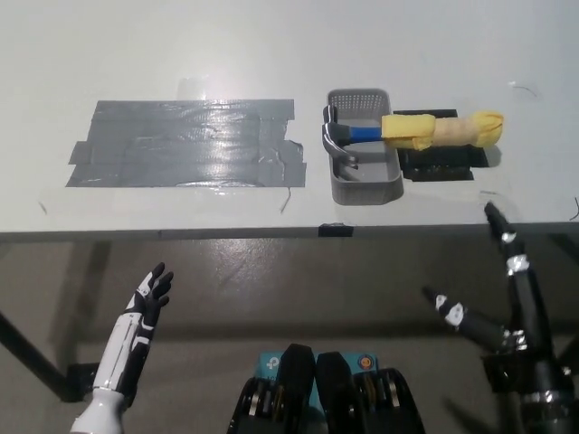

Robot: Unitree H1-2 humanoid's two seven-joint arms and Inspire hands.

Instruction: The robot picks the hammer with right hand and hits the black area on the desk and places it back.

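Leftmost, the white left hand (145,303) hangs spread below the table's (271,54) near edge. Midway, the head-heavy yellow-padded hammer (407,131) lies across the grey basket (364,185); grip its soft handle. The black right hand (493,289), spread, reaches over the near edge.

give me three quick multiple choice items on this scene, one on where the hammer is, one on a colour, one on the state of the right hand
1. Where does the hammer lie?
A. on the grey taped patch
B. with its head in the grey basket, handle sticking out toward the robot's right
C. in the right hand

2. What colour is the padding round the hammer's handle?
A. yellow
B. red
C. green

3. What is the right hand doing?
A. gripping the hammer
B. pressing on the basket
C. open over the desk edge, holding nothing

Answers: 1 B, the head sits inside the basket. 2 A, the wrap is yellow. 3 C, its fingers are spread, clear of the hammer. The white left hand rests low at the left, also open.
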